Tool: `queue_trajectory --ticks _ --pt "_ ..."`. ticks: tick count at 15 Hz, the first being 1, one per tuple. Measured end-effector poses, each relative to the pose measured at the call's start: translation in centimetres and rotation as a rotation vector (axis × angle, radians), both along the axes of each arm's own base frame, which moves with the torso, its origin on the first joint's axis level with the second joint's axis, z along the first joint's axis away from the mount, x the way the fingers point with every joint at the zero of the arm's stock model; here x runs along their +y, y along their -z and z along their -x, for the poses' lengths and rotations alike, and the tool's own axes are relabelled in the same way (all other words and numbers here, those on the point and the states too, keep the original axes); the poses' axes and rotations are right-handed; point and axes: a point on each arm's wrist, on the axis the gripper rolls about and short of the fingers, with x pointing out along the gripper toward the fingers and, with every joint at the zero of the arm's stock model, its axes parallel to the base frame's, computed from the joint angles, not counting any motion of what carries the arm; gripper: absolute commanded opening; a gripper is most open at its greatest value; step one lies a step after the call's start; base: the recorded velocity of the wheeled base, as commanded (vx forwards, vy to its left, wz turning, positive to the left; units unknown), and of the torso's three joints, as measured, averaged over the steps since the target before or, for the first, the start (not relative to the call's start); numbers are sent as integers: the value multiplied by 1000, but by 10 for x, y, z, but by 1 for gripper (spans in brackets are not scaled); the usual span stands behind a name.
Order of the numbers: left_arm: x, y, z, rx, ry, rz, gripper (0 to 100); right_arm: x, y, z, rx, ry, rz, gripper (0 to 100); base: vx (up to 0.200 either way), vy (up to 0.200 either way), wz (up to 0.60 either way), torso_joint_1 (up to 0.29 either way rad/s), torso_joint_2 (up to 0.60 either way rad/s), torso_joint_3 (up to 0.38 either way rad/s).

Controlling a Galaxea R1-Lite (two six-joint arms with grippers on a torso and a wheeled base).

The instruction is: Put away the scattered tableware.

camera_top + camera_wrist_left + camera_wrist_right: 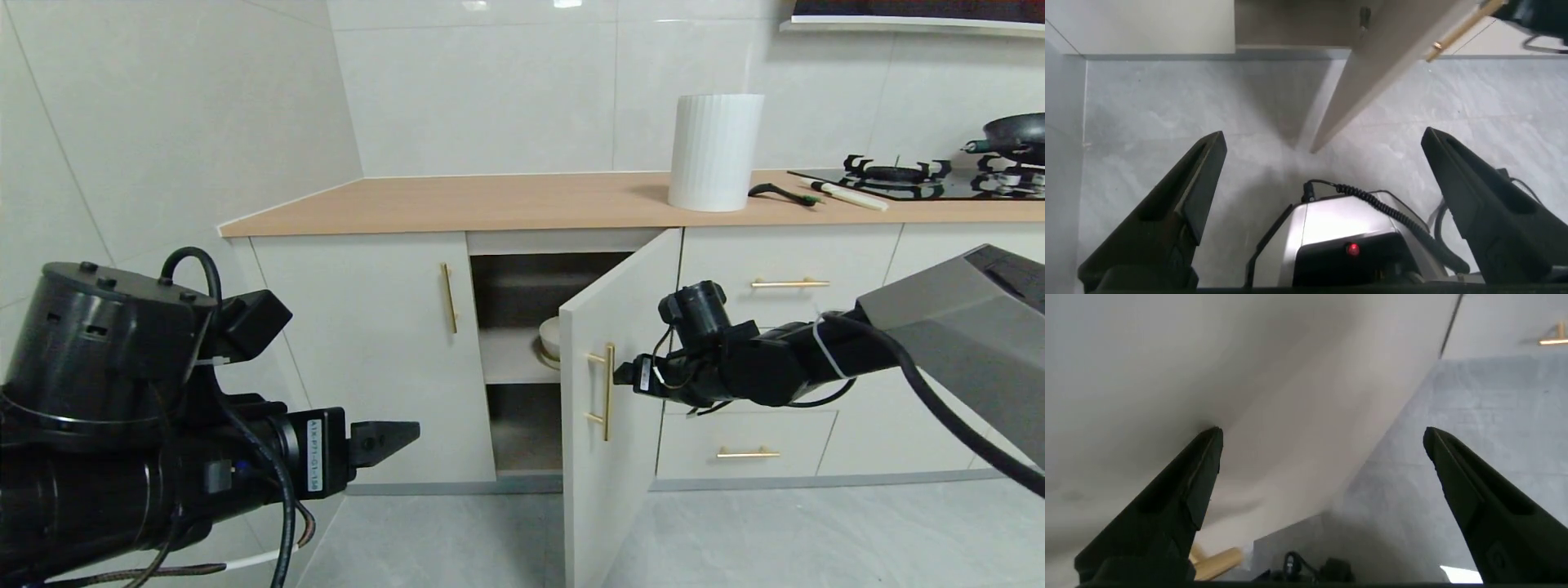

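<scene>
A pale bowl sits on the middle shelf inside the open cabinet. The cabinet door stands swung out, with a gold bar handle on its face. My right gripper is right beside that handle; in the right wrist view it is open, close to the door face, with the handle near one finger. My left gripper hangs low at the left, away from the cabinet, and stands open over the floor. A dark utensil and a white-handled one lie on the counter.
A tall white ribbed container stands on the wooden counter. A gas hob with a dark pan is at the far right. Drawers with gold handles lie behind my right arm. Grey floor spreads below.
</scene>
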Motion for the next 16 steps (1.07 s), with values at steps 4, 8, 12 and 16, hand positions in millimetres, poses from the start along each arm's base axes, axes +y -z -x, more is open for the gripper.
queue_trajectory --ticks 4,8,12,16 --pt "-1 0 -2 -14 -2 8 100 8 13 -14 14 18 -41 100 0 0 0 0 0 0" --pt "-3 1 -4 -14 -6 6 100 13 20 -23 28 55 -87 100 0 0 0 0 0 0" --pt "-2 3 -3 -10 -5 3 100 19 25 -28 35 82 -129 100 150 0 0 -1 4 2" --pt "-2 3 -3 -10 -2 5 100 24 25 -29 41 103 -167 100 150 0 0 2 2 -2"
